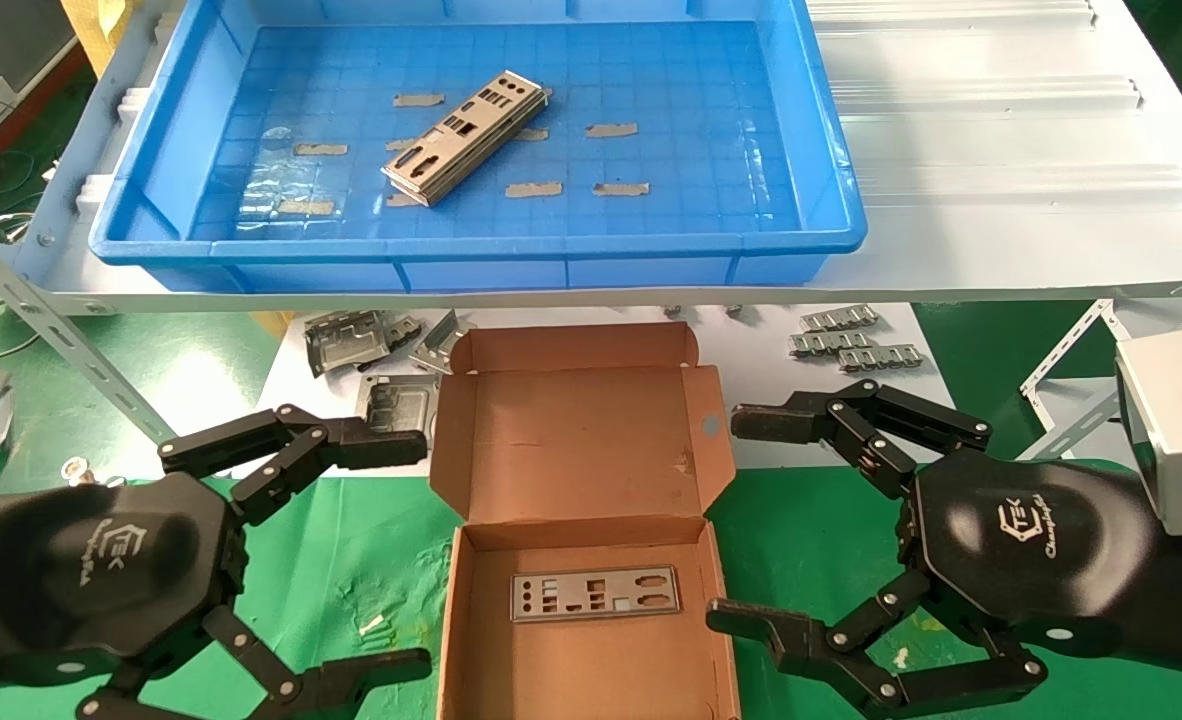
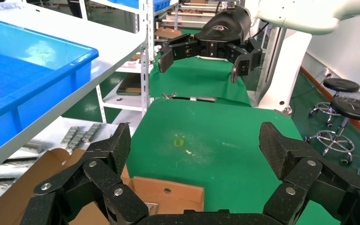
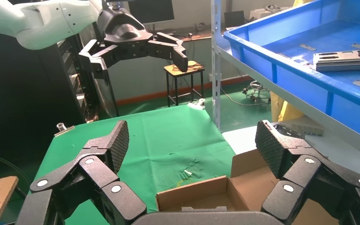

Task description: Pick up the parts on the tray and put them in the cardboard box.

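L hand [image 1: 406, 555] and R hand [image 1: 721, 520] both spread wide apart, nothing held, sitting low either side of the cardboard box [image 1: 581, 520] over the green mat [image 1: 371, 540]. Box lid open; one plate [image 1: 594, 593] lies flat on the box floor. Rest of the parts [image 1: 466, 135] sit as a stack, angled, mid-floor of the blue tray [image 1: 801, 130] on the upper white tabletop [image 1: 1001, 150], well apart from both hands. Looks like btwn cycles: one part delivered, next pick not yet begun. Next move prob needs one hand raised over the tray rim, then down onto the stack top, w/ fingers squared across the plate's narrow width so only the top plate lifts.
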{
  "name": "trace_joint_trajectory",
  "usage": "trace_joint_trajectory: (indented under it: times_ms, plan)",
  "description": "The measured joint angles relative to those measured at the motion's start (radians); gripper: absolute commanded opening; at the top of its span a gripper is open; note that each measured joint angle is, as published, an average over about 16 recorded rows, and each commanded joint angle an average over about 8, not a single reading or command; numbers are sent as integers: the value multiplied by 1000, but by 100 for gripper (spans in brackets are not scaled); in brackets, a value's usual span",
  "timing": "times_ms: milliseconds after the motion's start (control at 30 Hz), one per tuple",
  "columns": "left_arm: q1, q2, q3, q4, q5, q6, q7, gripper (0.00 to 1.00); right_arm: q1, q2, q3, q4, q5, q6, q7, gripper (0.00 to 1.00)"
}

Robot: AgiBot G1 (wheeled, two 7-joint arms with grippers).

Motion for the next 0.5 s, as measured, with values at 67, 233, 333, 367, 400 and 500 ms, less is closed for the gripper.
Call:
trace_joint_trajectory:
  times_ms: [67,233,333,367,400,500]
  plan:
    - [0,0,0,0,0,0,0,100,0,0,0,0,0,0,0,100]
    - [0,0,0,0,0,0,0,100,0,0,0,0,0,0,0,100]
    - [0,0,0,0,0,0,0,100,0,0,0,0,0,0,0,100]
    - [0,0,0,0,0,0,0,100,0,0,0,0,0,0,0,100]
    - [0,0,0,0,0,0,0,100,0,0,0,0,0,0,0,100]
    - [0,0,0,0,0,0,0,100,0,0,0,0,0,0,0,100]
